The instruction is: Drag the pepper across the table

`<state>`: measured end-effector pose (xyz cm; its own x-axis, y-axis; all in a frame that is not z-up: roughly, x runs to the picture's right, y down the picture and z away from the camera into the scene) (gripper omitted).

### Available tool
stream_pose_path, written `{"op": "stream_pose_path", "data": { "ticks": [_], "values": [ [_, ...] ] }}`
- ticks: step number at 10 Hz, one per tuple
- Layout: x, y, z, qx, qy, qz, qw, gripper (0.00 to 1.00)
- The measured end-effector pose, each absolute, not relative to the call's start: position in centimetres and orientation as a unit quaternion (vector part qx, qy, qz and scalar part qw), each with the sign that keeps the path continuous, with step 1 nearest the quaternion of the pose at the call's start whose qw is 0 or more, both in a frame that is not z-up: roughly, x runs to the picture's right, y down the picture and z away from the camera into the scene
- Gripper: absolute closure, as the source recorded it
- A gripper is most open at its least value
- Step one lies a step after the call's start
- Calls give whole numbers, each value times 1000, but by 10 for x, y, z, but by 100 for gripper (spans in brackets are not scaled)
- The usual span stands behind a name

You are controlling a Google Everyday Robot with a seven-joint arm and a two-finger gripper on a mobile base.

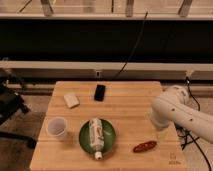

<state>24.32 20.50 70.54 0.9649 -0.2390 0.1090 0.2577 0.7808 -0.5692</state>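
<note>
The pepper (145,146) is small, red-brown and glossy. It lies flat near the front right of the light wooden table (130,107). My white arm (172,112) reaches in over the table's right edge. My gripper (161,133) hangs at the arm's lower end, just above and to the right of the pepper, apart from it.
A green plate (111,138) with a white bottle (96,137) lying on it sits front centre. A white cup (57,128) stands front left. A pale sponge (71,100) and a black phone (100,92) lie at the back. Cables hang off the right side.
</note>
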Motion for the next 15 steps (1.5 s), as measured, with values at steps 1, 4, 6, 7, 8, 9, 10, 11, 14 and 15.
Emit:
{"op": "stream_pose_path", "data": {
  "ticks": [1,4,6,7,8,9,10,11,14,15],
  "values": [
    [241,211,708,-306,-19,-138,942,20],
    [235,234,720,-309,-39,-158,937,20],
    [234,234,717,-309,-47,-161,936,20],
    [233,238,718,-311,-51,-160,936,20],
    [232,244,721,-312,-55,-158,935,20],
    [231,251,725,-312,-59,-157,935,20],
    [233,256,727,-311,-61,-156,935,20],
    [232,258,727,-311,-65,-156,935,20],
    [232,270,730,-314,-74,-149,935,20],
    [232,273,732,-314,-77,-146,935,20]
  ]
}}
